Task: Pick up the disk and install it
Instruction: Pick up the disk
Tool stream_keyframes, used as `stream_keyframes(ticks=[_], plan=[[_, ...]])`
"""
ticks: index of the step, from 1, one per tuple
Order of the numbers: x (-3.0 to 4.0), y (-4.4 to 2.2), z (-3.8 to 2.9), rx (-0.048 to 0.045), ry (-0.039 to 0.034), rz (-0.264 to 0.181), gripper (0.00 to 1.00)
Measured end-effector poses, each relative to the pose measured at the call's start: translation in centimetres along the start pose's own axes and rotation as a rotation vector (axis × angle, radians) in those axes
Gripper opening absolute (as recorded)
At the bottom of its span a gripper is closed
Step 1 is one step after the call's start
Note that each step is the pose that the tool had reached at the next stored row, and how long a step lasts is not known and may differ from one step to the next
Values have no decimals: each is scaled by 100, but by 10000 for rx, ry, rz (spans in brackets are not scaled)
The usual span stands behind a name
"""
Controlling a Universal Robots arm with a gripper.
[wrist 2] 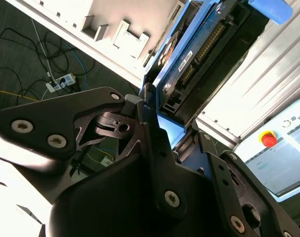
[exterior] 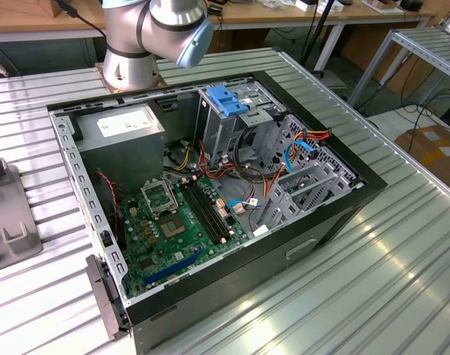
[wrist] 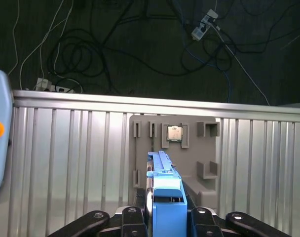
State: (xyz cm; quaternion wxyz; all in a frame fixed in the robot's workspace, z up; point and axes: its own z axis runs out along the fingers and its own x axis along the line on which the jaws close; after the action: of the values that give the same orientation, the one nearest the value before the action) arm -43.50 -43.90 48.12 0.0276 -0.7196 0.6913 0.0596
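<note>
Your gripper (wrist: 167,219) is holding the disk (wrist: 163,173). In both wrist views the black fingers (wrist: 131,216) are clenching its two flat sides, and the drive in its bright blue carrier frame is sticking out edge-on past the fingertips. In the first wrist view the disk is hanging over the grey fixture tray (wrist: 206,148), which is lying on the ribbed metal worktop (wrist: 66,158). A processor chip (wrist: 174,133) is sitting in one of the tray's pockets, just beyond the disk's far end. The disk is not touching the tray.

In the exterior view your arm (exterior: 151,29) is standing behind the open computer case (exterior: 306,244). The case is lying on its side with the motherboard (exterior: 169,229) facing up. A broader blue bracket (exterior: 225,98) is resting on top of the drive cage (exterior: 243,126). The same tray is sitting at the exterior view's left edge, well apart from the case.
</note>
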Motion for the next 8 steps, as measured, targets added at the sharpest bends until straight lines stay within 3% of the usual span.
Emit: stream_keyframes(ticks=[8], plan=[[33, -38, -6, 0, 0, 0, 37]])
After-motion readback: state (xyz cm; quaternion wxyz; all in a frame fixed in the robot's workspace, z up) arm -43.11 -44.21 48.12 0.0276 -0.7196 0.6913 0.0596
